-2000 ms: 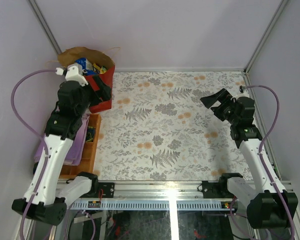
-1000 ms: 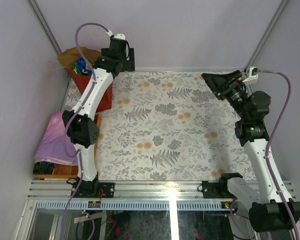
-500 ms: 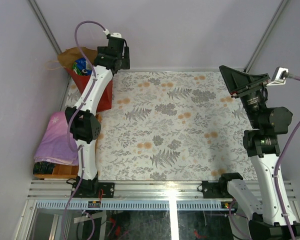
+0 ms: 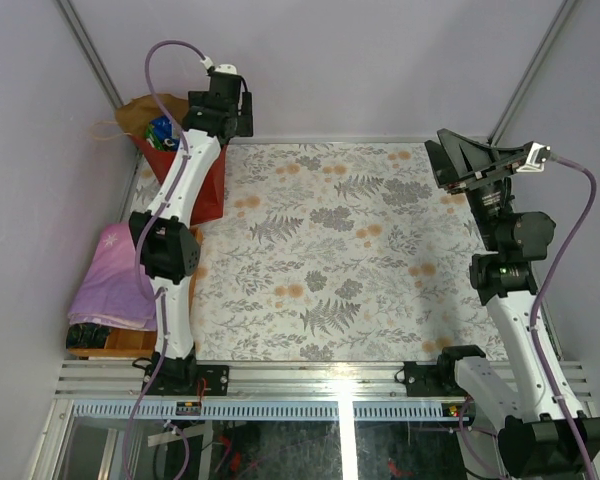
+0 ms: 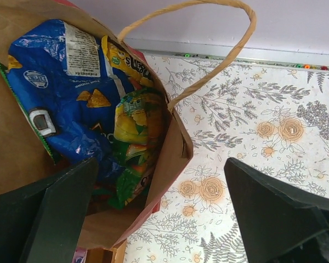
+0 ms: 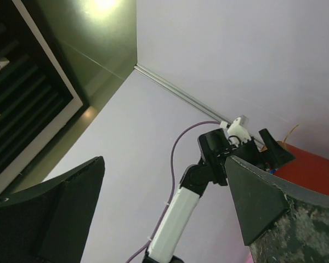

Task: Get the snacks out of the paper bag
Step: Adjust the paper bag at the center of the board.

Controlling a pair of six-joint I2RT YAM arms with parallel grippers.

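Snacks (image 5: 107, 118) lie packed inside the paper bag (image 5: 172, 159), and every one in view sits within its walls. The bag stands open-mouthed at the far left corner of the floral tabletop (image 4: 340, 250). It is red outside and brown inside, and a thin string handle (image 5: 208, 33) arches over its right rim. Uppermost is a big blue chip bag (image 5: 55, 87), crumpled and leaning against the brown wall. Just beside it, toward the rim, a green-yellow packet (image 5: 136, 129) stands on edge and touches the chip bag. A strip of a yellow packet (image 5: 123, 57) shows behind the two. What lies deeper is in shadow and cannot be made out.

The left gripper (image 5: 160, 164) hangs above the bag's right rim, looking down into the mouth. Its fingers (image 5: 55, 219) are spread wide and hold nothing — one is over the bag's inside, the other over the tabletop. The left arm (image 4: 180, 190) reaches out from its base to that far corner.

The right gripper (image 6: 164, 159) is lifted high near the far right corner and turned leftward, so its camera looks across at the wall and the other arm. Its fingers (image 6: 49, 219) are wide apart too, with nothing between them.

Along the left edge, nearer than the bag, a folded purple cloth (image 4: 115, 275) lies over a wooden tray (image 4: 105, 345).
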